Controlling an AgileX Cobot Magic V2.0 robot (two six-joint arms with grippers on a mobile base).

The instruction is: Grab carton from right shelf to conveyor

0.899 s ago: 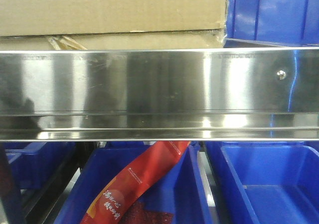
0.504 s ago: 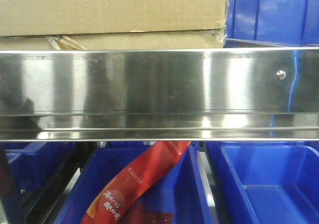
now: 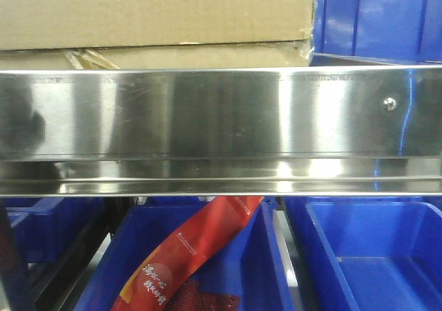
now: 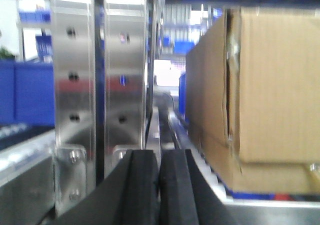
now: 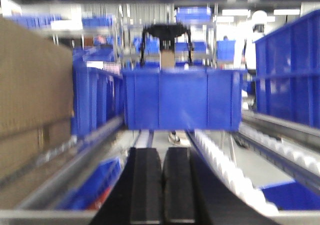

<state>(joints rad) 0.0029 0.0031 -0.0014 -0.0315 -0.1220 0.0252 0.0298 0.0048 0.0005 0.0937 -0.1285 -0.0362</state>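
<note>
I see the carton (image 3: 152, 14) on the upper shelf behind the rail (image 3: 221, 124), with the upper bin (image 3: 376, 21) just right of it. Below the rail, a packet (image 3: 186, 256) leans in the middle bin (image 3: 261, 262), and the right bin (image 3: 373, 235) sits beside it.

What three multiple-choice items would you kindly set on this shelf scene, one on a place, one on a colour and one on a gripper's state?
1. In the front view, the carton sits:
A. above the steel rail
B. under it
C. in a red crate

2. The packet in the lower bin is:
A. green
B. red
C. white

3. The left gripper is:
A. wide open
B. shut on the carton
C. shut, empty

Answers:
1 A: the cardboard shows over the rail's top edge.
2 B: its wrapper is red with pale print.
3 C: the black pads meet with nothing between them, and the carton stands off to the side.
</note>
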